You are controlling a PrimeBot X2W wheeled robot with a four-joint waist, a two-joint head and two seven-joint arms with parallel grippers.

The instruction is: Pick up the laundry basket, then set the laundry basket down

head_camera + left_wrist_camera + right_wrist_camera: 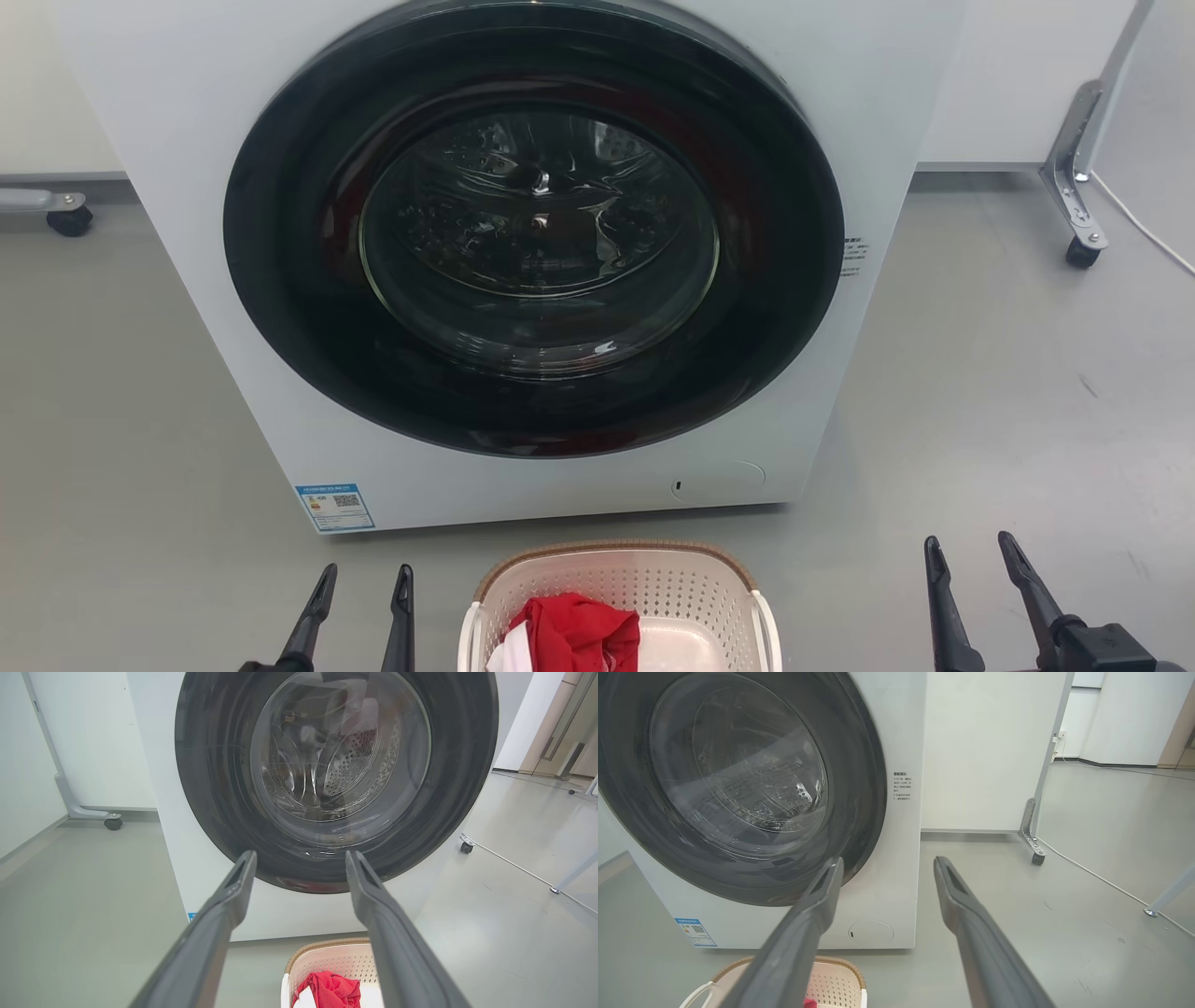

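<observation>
Front-load washing machine is taking up most of the head view, w/ its round dark door sitting shut. The laundry basket is standing on the grey floor just in front of the washer, centred btwn the two arms, prob. so each side handle is lying within one gripper's reach. Left gripper and right gripper are hovering either side of it, well apart from it, fingers spread and holding nothing, so the pickup isn't begun. A red garment is lying in the basket beside a bit of white cloth.

Head cam is giving the symmetry: both grippers flanking the basket. Left wrist cam is showing the left gripper pointing at the door, the basket low between its fingers, plus drum perforations thru the glass. Right wrist cam is showing the right gripper aiming past the washer's corner, the basket low left w/ what's looking like a white handle loop, and a small round access cap.
</observation>
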